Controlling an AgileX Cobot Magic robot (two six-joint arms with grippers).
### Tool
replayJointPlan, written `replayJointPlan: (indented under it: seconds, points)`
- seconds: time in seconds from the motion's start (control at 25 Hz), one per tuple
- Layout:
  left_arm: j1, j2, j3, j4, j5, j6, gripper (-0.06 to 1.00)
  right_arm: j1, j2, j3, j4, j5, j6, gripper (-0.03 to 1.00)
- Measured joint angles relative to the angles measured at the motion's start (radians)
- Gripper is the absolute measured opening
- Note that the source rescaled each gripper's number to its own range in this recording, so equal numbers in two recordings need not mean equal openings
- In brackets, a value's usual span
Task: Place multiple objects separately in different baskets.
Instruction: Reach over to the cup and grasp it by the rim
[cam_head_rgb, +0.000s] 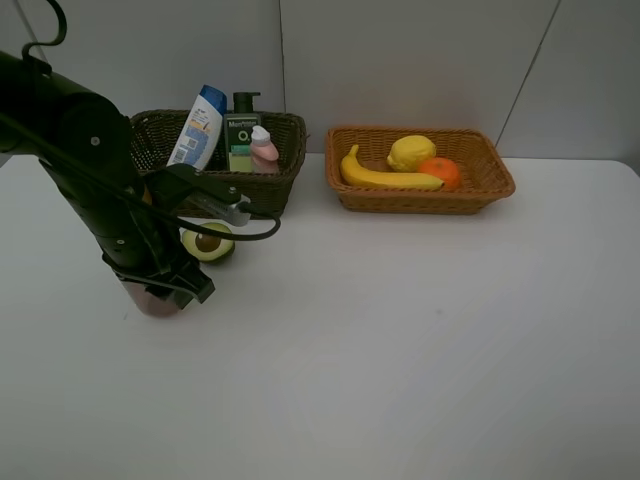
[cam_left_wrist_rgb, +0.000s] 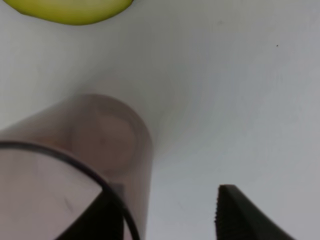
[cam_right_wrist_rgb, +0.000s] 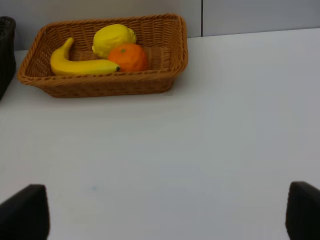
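L gripper (cam_left_wrist_rgb: 167, 212) is down over the translucent mauve cup (cam_left_wrist_rgb: 95, 150), which stands on the white table (cam_head_rgb: 400, 330) near the front-left, just by the halved avocado (cam_head_rgb: 208, 243). In the L wrist view one finger sits inside the cup rim and the other finger (cam_left_wrist_rgb: 240, 215) stands outside the wall w/ a visible gap to it, so jaws are part open astride the wall; can't tell if the inner one touches, no firm hold seen. From the high cam the L arm hides most of the cup, only its pinkish base shows. Avocado lies cut side up w/ the pit showing, just in front of the dark olive-brown basket (cam_head_rgb: 285, 175). That basket holds the white blue-capped bottle (cam_head_rgb: 198, 125) leaning, the dark green pump bottle (cam_head_rgb: 243, 135) upright and the small pink bottle (cam_head_rgb: 264, 148). Orange-tan basket (cam_head_rgb: 495, 180), to the right and well apart from the arm, holds the banana (cam_head_rgb: 385, 176), lemon (cam_head_rgb: 412, 152) and orange (cam_head_rgb: 440, 171), all touching. R gripper (cam_right_wrist_rgb: 160, 212) hangs over bare table w/ fingers spread wide, nothing btwn them.
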Motion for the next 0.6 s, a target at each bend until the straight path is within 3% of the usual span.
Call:
replayJointPlan:
  seconds: [0.24,0.6]
  points:
    - [0.0,0.0,-0.001,-0.004,0.001,0.001,0.03,0.0,0.0,0.0,0.0,0.0,0.0,1.0]
    - [0.0,-0.003,-0.003,-0.015,0.007,0.001,0.0,0.0,0.0,0.0,0.0,0.0,0.0,1.0]
